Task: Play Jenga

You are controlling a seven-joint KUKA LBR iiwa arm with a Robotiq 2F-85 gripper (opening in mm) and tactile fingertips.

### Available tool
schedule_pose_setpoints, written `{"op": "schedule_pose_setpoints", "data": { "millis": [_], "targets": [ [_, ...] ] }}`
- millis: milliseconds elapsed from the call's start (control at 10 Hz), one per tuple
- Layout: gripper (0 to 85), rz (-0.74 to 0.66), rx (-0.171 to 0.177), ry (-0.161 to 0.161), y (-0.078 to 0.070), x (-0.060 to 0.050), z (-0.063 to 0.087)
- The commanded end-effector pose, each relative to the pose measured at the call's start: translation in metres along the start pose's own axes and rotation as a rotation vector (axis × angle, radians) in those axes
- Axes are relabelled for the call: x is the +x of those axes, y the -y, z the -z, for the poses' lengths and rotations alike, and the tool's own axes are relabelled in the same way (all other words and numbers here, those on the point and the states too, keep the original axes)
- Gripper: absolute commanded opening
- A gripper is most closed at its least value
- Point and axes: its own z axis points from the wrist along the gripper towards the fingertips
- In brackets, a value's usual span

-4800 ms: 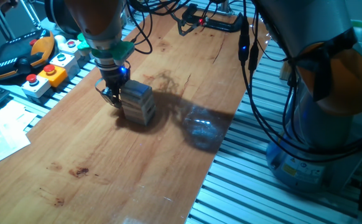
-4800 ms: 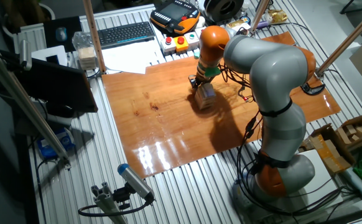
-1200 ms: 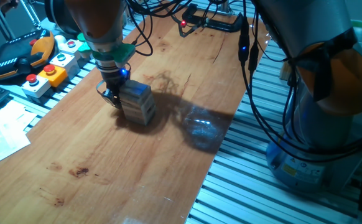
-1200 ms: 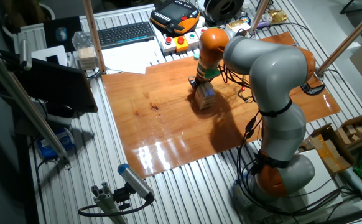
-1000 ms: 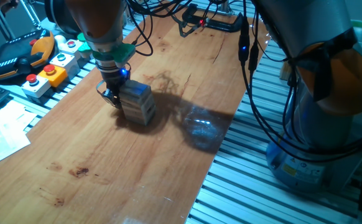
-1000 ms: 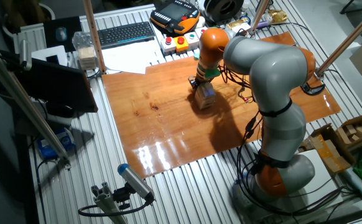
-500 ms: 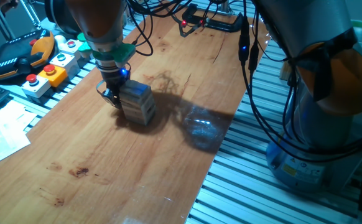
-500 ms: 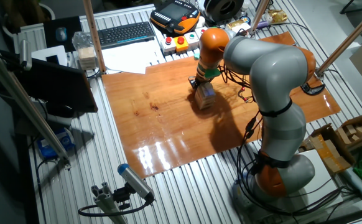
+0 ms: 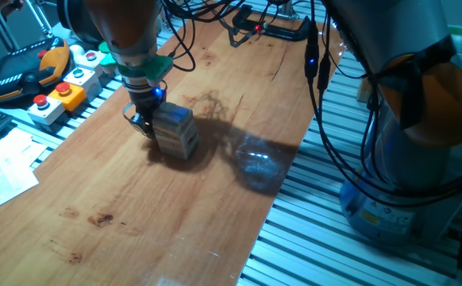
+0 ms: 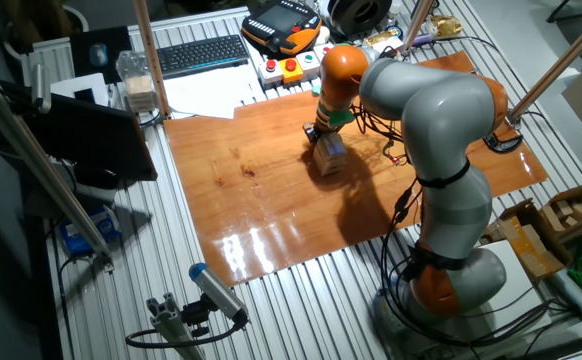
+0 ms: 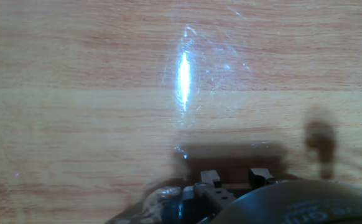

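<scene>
The claw (image 9: pixel 141 125) is low against the side of the small tower of pale light-wood rectangular blocks (image 9: pixel 177 131), which stands on the brown wooden board (image 9: pixel 136 206) immediately beside the fingertips, on the side away from the button boxes. Whether the fingers are spread, narrowed or bearing on a block cannot be told: the fixed views are too small there, and the hand view shows only board and blurred finger parts.

Judgement: the step in hand appears to be working one block out of a lower layer. It calls for a slow, straight push or pull along the block's own length, level with the board, without contact on neighbouring layers; any sideways load or lift risks toppling the stack.

Behind the claw, off the board's edge, sit the grey boxes with coloured push-buttons (image 9: pixel 56 97) and the black-and-orange hand controller (image 9: pixel 25 71). Further that way lie white papers (image 9: pixel 1 171) and a black keyboard (image 10: pixel 203 54). Dark cables (image 9: pixel 320 71) hang beyond the tower, well apart from it. Nothing visible stands between claw and tower.
</scene>
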Motion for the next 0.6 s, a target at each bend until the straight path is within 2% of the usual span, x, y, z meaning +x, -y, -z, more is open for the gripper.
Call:
{"op": "schedule_pose_setpoints", "data": {
  "millis": [0, 500],
  "targets": [
    [30.3, 0.001, 0.000, 0.000, 0.0000, 0.0000, 0.0001],
    [28.0, 0.001, 0.000, 0.002, -0.0001, -0.0004, -0.0004]
  ]
}}
